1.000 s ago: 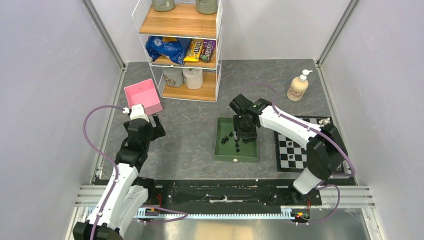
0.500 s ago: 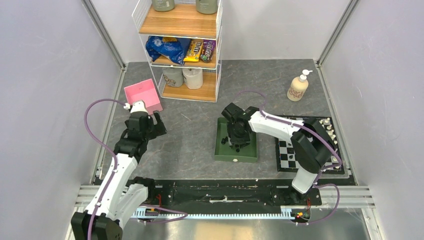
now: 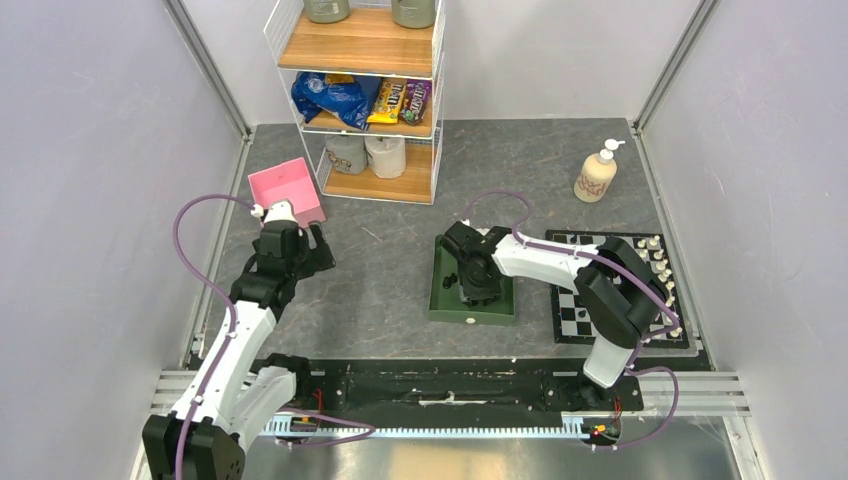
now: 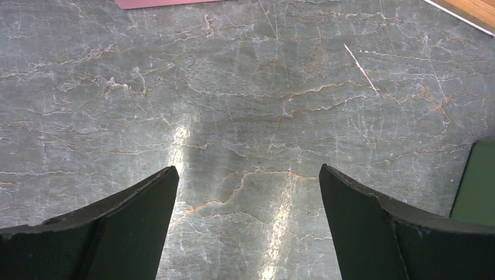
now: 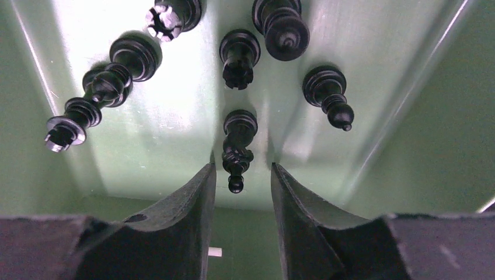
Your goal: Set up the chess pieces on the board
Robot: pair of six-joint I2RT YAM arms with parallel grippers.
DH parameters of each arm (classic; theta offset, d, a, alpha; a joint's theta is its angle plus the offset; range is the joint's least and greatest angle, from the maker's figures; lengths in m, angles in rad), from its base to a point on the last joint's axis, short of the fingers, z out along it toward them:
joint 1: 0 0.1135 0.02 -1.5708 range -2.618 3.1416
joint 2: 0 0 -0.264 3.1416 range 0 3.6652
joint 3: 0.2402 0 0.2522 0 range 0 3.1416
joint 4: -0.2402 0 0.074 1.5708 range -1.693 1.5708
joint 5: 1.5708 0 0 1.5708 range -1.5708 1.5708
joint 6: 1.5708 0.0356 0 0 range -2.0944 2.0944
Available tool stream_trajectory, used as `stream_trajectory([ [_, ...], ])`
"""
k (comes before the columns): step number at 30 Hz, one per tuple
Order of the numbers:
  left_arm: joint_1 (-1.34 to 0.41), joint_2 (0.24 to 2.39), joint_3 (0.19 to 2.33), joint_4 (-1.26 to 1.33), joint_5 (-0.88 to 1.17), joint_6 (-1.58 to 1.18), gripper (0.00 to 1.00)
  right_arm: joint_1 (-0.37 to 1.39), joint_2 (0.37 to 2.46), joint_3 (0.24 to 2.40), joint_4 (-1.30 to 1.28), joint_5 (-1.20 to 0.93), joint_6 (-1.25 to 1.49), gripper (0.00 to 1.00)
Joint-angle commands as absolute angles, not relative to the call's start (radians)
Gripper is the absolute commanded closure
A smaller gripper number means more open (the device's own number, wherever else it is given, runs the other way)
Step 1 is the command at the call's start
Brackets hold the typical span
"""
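Several black chess pieces point(image 5: 239, 57) lie and stand in the green tray point(image 3: 444, 302). My right gripper point(image 5: 240, 167) is down inside the tray, also seen from above point(image 3: 477, 284). It is open, its jaws narrowly either side of the head of one black piece point(image 5: 238, 143), with a gap on both sides. The checkered board point(image 3: 578, 308) lies right of the tray, with a few white pieces point(image 3: 661, 266) along its right edge. My left gripper point(image 4: 248, 170) point(image 3: 308, 252) is open and empty over bare table, far left of the tray.
A wire shelf point(image 3: 365, 100) with snack bags and rolls stands at the back. A pink box point(image 3: 285, 190) lies by my left gripper. A cream soap pump bottle point(image 3: 596, 173) stands behind the board. The tray's edge point(image 4: 478, 181) shows right of my left fingers.
My right gripper has moved down into the tray, around a black piece, uncovering more of the board. The left arm has barely shifted.
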State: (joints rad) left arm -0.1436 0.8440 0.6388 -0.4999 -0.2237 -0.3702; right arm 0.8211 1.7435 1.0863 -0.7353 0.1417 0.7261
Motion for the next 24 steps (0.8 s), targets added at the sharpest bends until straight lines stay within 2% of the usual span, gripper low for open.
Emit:
stream_trajectory([
  [1,-0.146,0.85,0.678,-0.486,-0.202,-0.393,0.02,0.827,1.736,1.081,-0.705,0.189,0.749,0.55],
  [6,-0.146,0.852,0.679,-0.485,-0.2,-0.39,0.02,0.826,1.746,1.077,-0.693,0.185,0.739,0.62],
  [16,-0.146,0.863,0.683,-0.483,-0.185,-0.388,0.02,0.827,1.709,1.081,-0.698,0.199,0.73,0.86],
  [24,-0.146,0.865,0.684,-0.482,-0.169,-0.388,0.02,0.826,1.575,1.086,-0.775,0.217,0.727,0.93],
])
